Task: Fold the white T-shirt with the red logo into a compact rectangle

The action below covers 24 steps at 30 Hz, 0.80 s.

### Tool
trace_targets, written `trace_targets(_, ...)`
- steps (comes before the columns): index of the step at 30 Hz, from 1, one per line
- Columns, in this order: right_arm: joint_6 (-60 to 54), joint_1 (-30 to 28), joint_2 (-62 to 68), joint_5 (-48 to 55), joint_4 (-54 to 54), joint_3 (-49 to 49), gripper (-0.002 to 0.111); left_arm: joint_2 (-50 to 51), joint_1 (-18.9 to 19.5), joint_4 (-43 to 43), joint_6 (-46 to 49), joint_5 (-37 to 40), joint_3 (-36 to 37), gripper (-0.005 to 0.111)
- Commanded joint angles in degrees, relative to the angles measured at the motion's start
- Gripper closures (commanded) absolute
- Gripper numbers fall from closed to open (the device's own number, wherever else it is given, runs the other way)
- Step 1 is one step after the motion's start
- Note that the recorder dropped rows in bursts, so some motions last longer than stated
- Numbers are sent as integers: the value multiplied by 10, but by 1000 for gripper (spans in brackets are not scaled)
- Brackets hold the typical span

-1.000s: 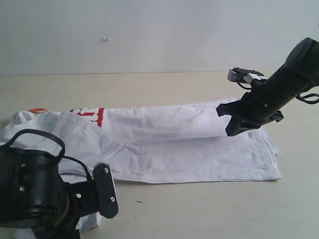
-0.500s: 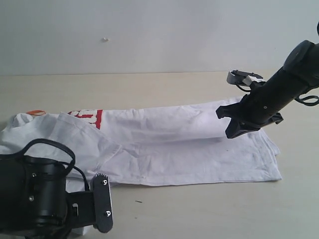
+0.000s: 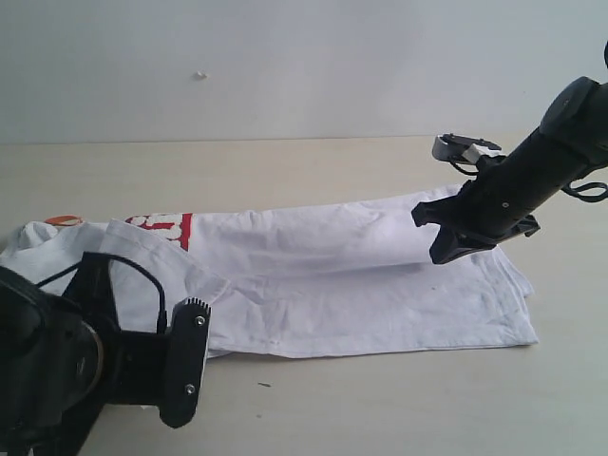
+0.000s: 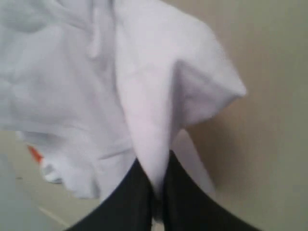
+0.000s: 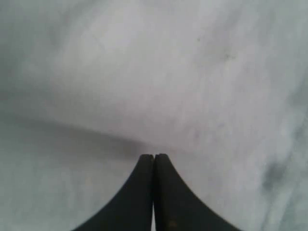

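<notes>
The white T-shirt [image 3: 361, 275] lies lengthwise on the tan table as a long band, its left end rumpled. A short piece of the red logo [image 3: 176, 225] shows at the upper left, with an orange neck tag [image 3: 65, 220] further left. My left gripper [image 4: 155, 167] is shut on a raised fold of the T-shirt [image 4: 144, 96]; in the exterior view the arm's black body [image 3: 85, 370] hides its fingertips. My right gripper [image 3: 445, 252] is shut, its tips [image 5: 154, 157] just above the shirt's right part with no cloth seen between them.
The table [image 3: 380, 408] has bare tan surface in front of the shirt and behind it [image 3: 285, 171], up to a pale grey wall. A tiny dark speck [image 3: 263, 385] lies near the front edge. The right arm's white-tipped camera mount [image 3: 461, 145] rises above the shirt's far right.
The left gripper has closed on a fold at the shirt's left end, and the left arm has shifted left and higher. The shirt's left part has moved slightly. The right arm barely moved.
</notes>
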Motion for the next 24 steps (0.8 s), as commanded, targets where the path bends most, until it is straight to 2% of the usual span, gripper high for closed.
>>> trace_targets(1,-4,1,-2,0,4,-1,108,-6,-1,165,3,6,-3,106)
trace_targets(6,-4,1,-2,0,4,-1,108,-4,12,332,4,-5,-3,106)
trace_targets(9,-4,1,-2,0,4,-1,108,8,32,372,4,-26,-3,104)
trace_targets(11,-4,1,-2,0,4,-1,108,19,46,380,4,-40,-3,97)
trace_targets(15,-4,1,-2,0,4,-1,108,47,72,398,-16,-52,-4,73)
trace_targets(16,-4,1,-3,0,4,-1,108,52,78,414,-33,-56,-4,66)
trace_targets(18,-4,1,-3,0,4,-3,108,61,92,466,-84,-62,-4,58)
trace_targets(20,-4,1,-4,0,4,-3,108,73,108,515,-154,-62,-4,55)
trace_targets(24,-4,1,-7,0,3,-3,108,93,126,515,-224,-63,-29,57)
